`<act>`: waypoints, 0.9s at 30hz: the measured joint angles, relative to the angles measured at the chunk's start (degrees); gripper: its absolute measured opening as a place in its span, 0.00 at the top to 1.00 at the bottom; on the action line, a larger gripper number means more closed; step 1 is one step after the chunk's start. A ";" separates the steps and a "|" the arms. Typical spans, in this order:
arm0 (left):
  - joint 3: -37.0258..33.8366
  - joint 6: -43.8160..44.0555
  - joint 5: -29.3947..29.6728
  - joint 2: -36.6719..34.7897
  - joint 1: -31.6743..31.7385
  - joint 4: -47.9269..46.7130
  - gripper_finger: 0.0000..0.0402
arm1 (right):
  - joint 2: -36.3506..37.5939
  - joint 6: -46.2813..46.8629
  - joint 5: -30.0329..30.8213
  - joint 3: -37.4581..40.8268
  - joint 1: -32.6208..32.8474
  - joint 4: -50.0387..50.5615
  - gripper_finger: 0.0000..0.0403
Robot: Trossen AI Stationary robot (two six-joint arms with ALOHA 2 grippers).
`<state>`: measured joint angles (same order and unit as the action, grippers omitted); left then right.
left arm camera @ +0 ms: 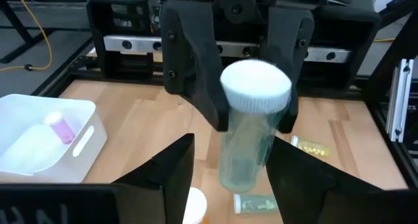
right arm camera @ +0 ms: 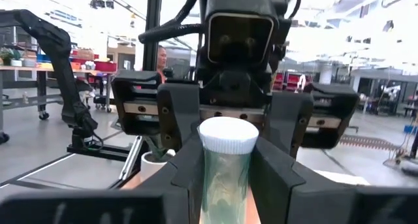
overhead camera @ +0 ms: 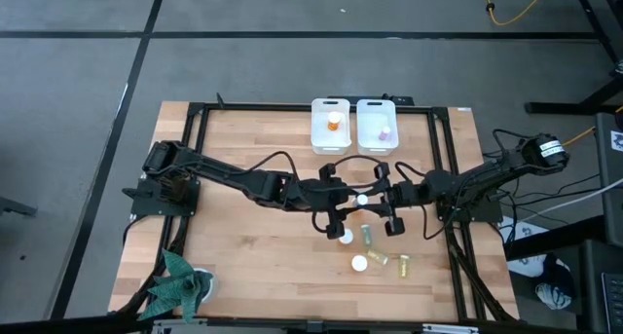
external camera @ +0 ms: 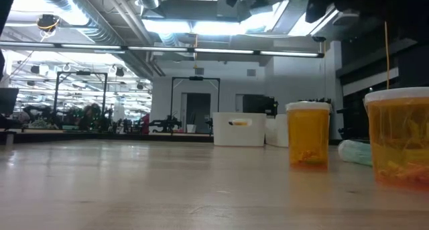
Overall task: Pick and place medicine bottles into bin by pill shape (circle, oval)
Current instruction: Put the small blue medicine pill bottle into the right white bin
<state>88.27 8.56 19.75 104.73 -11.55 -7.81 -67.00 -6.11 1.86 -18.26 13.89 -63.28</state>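
A translucent green medicine bottle (left arm camera: 247, 145) with a white cap (overhead camera: 362, 200) hangs upright over the table's middle. My right gripper (right arm camera: 225, 178) is shut on it, coming from the table's right. My left gripper (left arm camera: 232, 178) comes from the left and is open, one finger on either side of the bottle's lower body. Two white bins stand at the far edge: the left bin (overhead camera: 316, 139) holds an orange bottle (overhead camera: 334, 123), the right bin (overhead camera: 362, 139) a pink one (overhead camera: 384, 134). Several more bottles (overhead camera: 359, 263) stand or lie on the table nearer me. My right gripper pinches the bottle's upper body just under the cap (right arm camera: 225, 162) between its two fingers (right arm camera: 186, 175). They come almost level from the table's right, tipped slightly up. The bottle stands upright, cap on top, lifted clear of the table.
In the low view two orange bottles (external camera: 308, 134) (external camera: 402, 139) with white caps stand on the wood and a pale green one (external camera: 355, 151) lies between them. A green potted plant sits at the near left corner. A black frame (overhead camera: 195, 159) rims the table.
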 joint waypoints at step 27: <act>-0.04 -1.68 1.01 2.80 -0.30 1.91 0.62 | 0.00 0.01 0.01 0.00 0.00 1.33 0.75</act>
<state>88.23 6.87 20.75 107.53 -11.86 -5.90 -67.00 -6.10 1.87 -18.26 13.89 -61.94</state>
